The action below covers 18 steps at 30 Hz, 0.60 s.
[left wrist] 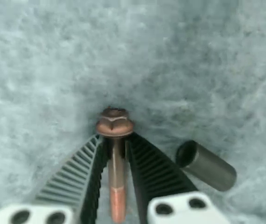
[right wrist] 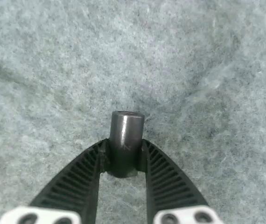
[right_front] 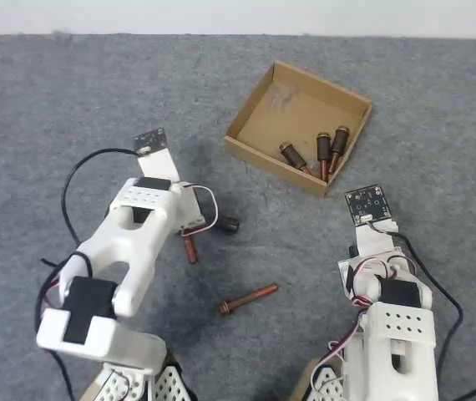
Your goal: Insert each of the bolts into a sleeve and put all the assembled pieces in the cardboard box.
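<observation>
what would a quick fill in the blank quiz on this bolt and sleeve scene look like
1. The left pincer is shut on a ____.
2. The right pincer is shut on a dark ____.
3. The cardboard box holds ____ assembled pieces.
4. The spare sleeve lies beside the ____ arm's pincer.

Missing words: bolt; sleeve; three; left.
</observation>
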{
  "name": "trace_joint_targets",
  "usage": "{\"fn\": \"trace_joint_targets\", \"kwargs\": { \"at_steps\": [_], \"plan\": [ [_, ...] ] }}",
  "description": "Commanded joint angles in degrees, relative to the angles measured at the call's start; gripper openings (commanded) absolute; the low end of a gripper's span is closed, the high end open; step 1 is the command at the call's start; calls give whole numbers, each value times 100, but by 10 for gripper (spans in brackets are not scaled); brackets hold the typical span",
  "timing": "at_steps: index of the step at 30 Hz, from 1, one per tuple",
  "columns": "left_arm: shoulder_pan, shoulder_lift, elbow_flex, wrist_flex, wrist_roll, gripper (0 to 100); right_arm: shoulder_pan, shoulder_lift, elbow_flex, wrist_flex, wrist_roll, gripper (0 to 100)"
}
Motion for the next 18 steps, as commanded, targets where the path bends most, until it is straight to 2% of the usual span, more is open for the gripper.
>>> {"fn": "trace_joint_targets", "kwargs": {
  "at_steps": [1, 4, 8, 10, 13, 18],
  "plan": [
    [-308, -642, -119, 18, -290, 11, 92, 22, -26, -48, 88, 7],
    [-475, -1108, 171, -220, -993, 11, 92, 22, -26, -75, 88, 7],
    [-615, -1495, 813, -993, -1600, 11, 22, -40, -53, -171, 44, 7],
    [-615, -1609, 1068, -1345, -1688, 11, -92, -40, -62, -391, 44, 7],
    [-589, -1705, 1191, -1415, -1697, 11, -136, -40, -79, -848, 79, 7],
    [-580, -1670, 1200, -1424, -1697, 11, -286, 22, -26, -2273, 88, 9]
  ]
}}
